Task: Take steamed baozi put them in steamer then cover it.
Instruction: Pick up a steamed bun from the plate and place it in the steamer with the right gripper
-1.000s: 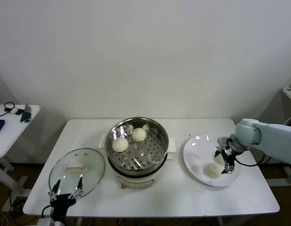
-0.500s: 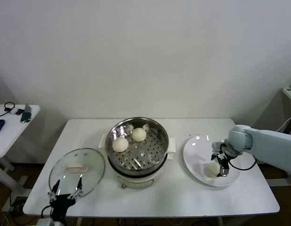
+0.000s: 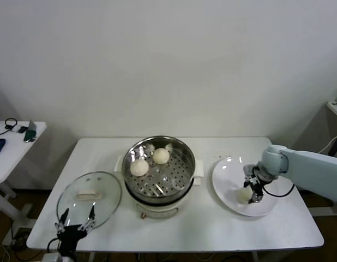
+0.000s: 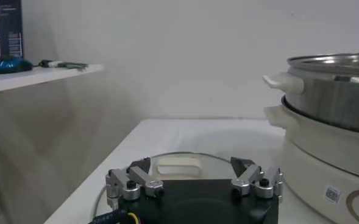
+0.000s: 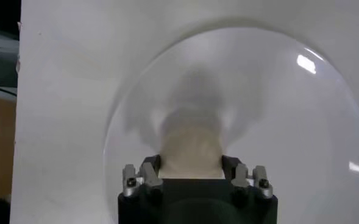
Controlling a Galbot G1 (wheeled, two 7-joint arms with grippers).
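From the head view, 2 steamed baozi (image 3: 139, 167) lie in the steamer (image 3: 159, 170) at the table's (image 3: 212, 229) middle; the cover (image 3: 89, 196) rests near the left front corner, the left gripper (image 3: 76, 225) parked spread at its front rim. On the plate (image 3: 228, 177) toward the right edge, the right gripper (image 3: 252, 191) straddles another bun (image 3: 244, 195). Right wrist view: fingers (image 5: 150, 171) flank that bun (image 5: 191, 149); whether they clamp it I cannot tell.

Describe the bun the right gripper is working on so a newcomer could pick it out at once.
On the white table, find the flat white plate right of the steamer. The bun there sits between the right gripper's fingers; unlike the two buns in the steamer, it is the only one visible on the plate.
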